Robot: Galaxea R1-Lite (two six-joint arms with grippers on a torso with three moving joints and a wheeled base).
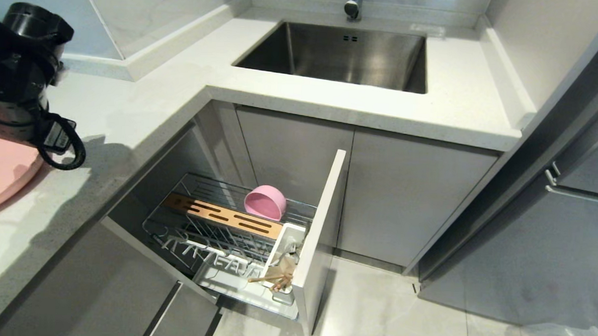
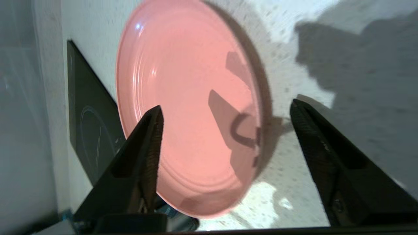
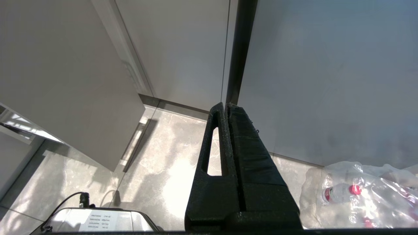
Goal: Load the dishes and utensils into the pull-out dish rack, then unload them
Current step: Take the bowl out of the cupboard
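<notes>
Pink plate [image 2: 183,107]: flat on tabletop [image 1: 132,112], above pull-out dish rack [image 1: 227,230]. Left gripper [image 2: 225,111] spread over its rim, evidently releasing. Pink bowl [image 1: 265,201] in rack. Right gripper [image 3: 227,111] pressed together, parked.

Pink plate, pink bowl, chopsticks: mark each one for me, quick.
pink plate [image 2: 183,107], left wrist view, on its shallow centre.
pink bowl [image 1: 265,202], head view, on its outer wall, in the wire rack.
chopsticks [image 1: 270,278], head view, on the shafts sticking out of the white cup.

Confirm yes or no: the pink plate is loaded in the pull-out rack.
No, the pink plate lies on the white countertop under the open left claw.
</notes>
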